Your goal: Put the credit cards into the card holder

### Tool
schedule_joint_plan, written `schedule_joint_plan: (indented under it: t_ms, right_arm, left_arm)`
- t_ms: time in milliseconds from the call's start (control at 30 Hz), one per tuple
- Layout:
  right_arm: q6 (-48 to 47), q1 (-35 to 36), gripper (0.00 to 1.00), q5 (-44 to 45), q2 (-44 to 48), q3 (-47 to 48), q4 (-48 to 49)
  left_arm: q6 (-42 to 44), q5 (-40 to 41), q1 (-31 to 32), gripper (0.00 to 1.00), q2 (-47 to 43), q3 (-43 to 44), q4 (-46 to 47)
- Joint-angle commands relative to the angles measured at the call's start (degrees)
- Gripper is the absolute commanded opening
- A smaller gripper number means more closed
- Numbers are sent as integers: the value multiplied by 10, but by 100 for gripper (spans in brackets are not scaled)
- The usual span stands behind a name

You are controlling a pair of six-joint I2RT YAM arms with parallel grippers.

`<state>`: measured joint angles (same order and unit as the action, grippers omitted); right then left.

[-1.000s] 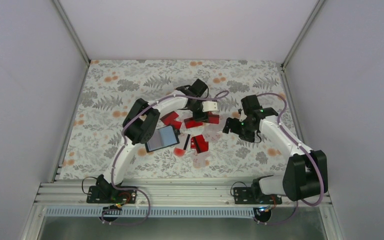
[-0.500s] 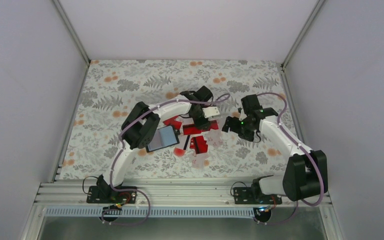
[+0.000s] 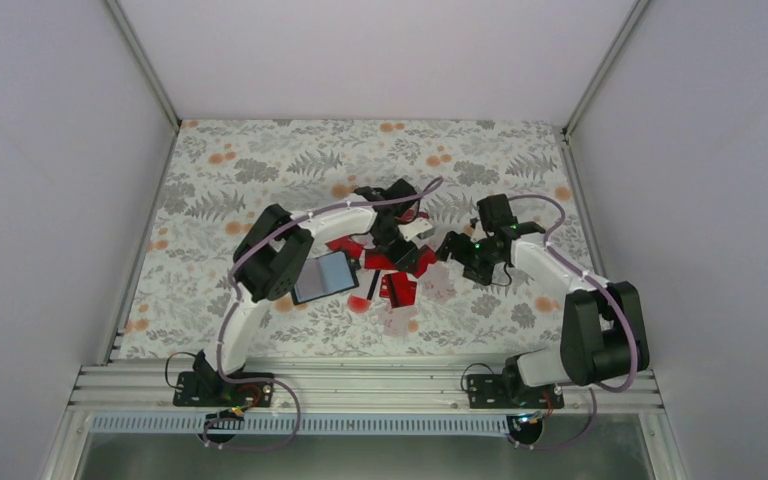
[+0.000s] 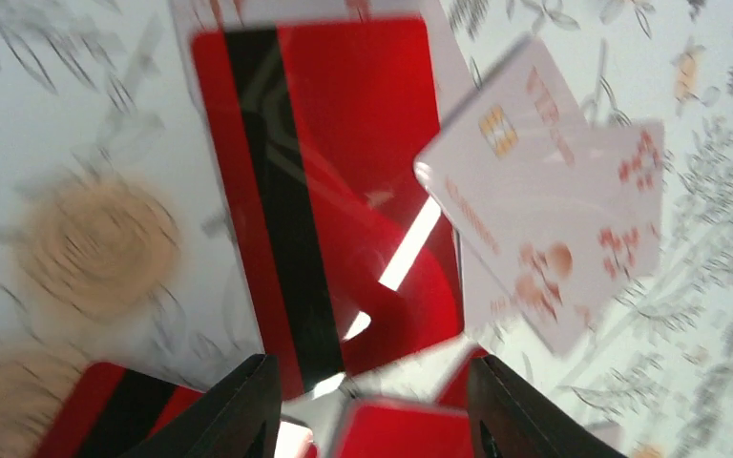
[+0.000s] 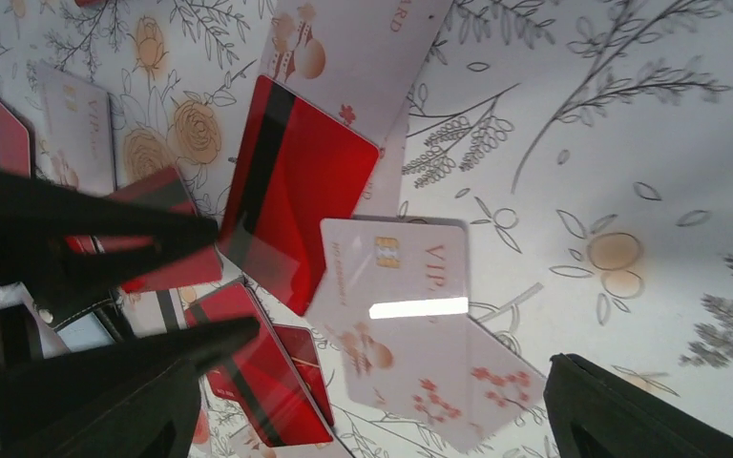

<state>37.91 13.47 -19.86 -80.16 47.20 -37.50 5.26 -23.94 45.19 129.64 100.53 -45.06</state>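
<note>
1. One card holder (image 3: 325, 277) lies on the flowered surface (image 3: 210, 160) with its shiny face up. It sits at the left edge of the pile, just beside the left arm's elbow.
2. To its right lie the red cards (image 5: 296, 205). The right wrist view shows at least five, several with a black stripe, and some overlap.
3. At least five white cards (image 5: 401, 277) with a floral print lie among the red ones and to their right. At least one carries a gold chip.
4. The left gripper (image 4: 372, 363) hangs over a striped red card, its fingers half open and holding nothing.
5. The right gripper (image 5: 401, 348) is spread wider and is also empty, over the white cards at the pile's right side.
6. The left wrist view is blurred, and the cards at its lower edge are cut off.
7. From above, the left gripper covers the middle of the pile, so the red cards cannot be counted exactly there.
8. In the right wrist view only a sliver of the holder shows, behind a dark finger at the left edge.
9. Compared with half a second ago, the left gripper has shifted back towards its base over the pile. The right gripper has moved left towards the pile. The card holder lies where it was.
</note>
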Motion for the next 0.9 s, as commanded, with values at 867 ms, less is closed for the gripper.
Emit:
schedule_joint_plan:
  t_ms: [867]
  right_arm:
    - [-117,-2,78,-52,-133,-15,83]
  left_arm:
    - [-316,-134,6,42,-81,-143,209]
